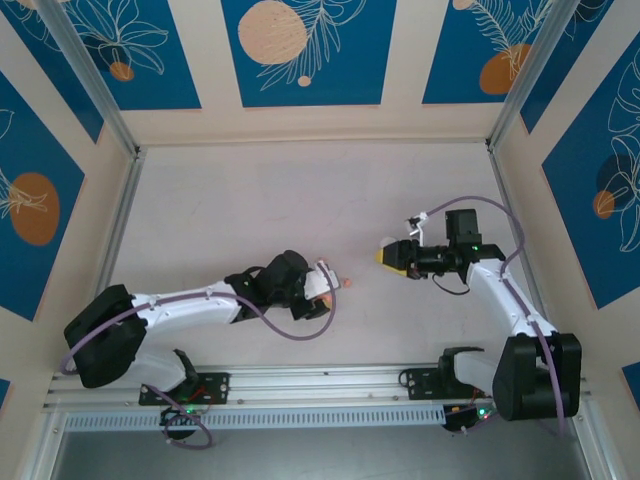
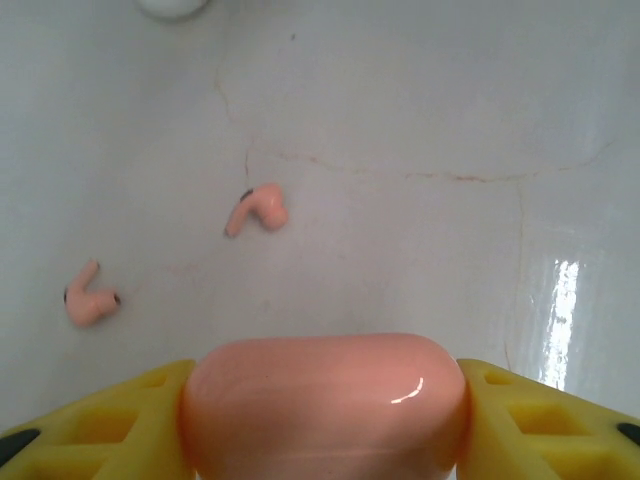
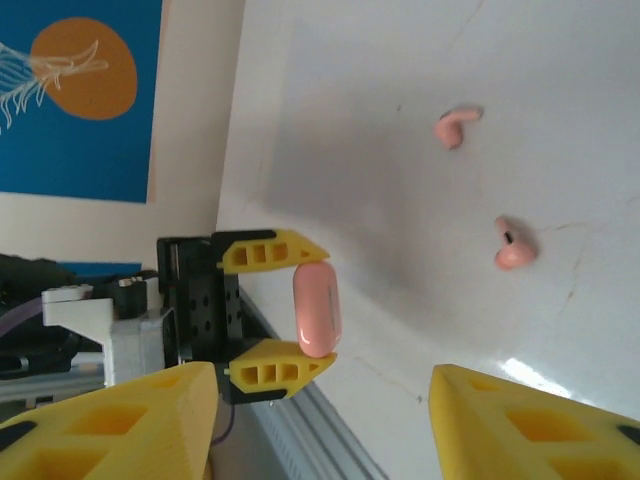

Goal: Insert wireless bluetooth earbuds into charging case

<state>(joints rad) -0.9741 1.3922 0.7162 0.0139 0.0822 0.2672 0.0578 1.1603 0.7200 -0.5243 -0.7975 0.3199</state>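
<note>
Left gripper (image 3: pixel 320 306) is clamped on the charging case (image 2: pixel 325 400). The yellow fingers (image 2: pixel 110 430) press on its two ends, and the left wrist view shows its glossy pink shell bulging up between them. From the right wrist camera the case reads as one closed rounded pill held across the jaws, above the table (image 2: pixel 420 120).

Both earbuds are loose on the table, neither in the case.
- Nearer earbud (image 2: pixel 258 208) lies just beyond the case and a little left of its centre, stem pointing down-left.
- Second earbud (image 2: pixel 90 298) lies further left in the left wrist view, apart from the first and touching nothing.
- The right wrist view shows the same pair, lying well apart from each other.

Right gripper (image 1: pixel 386 257) has its jaws apart with nothing between them. Its two yellow fingers (image 3: pixel 110 420) sit at the bottom corners of its own camera, with the table's metal edge rail and some bare table in the gap. It hangs over the right half of the table and points left toward the left gripper. The two grippers are near each other but not touching.

A white round disc (image 2: pixel 172 6) is cut off by the far edge of the left wrist view, well apart from the earbuds. The table surface shows hairline crack marks around the nearer earbud.
</note>
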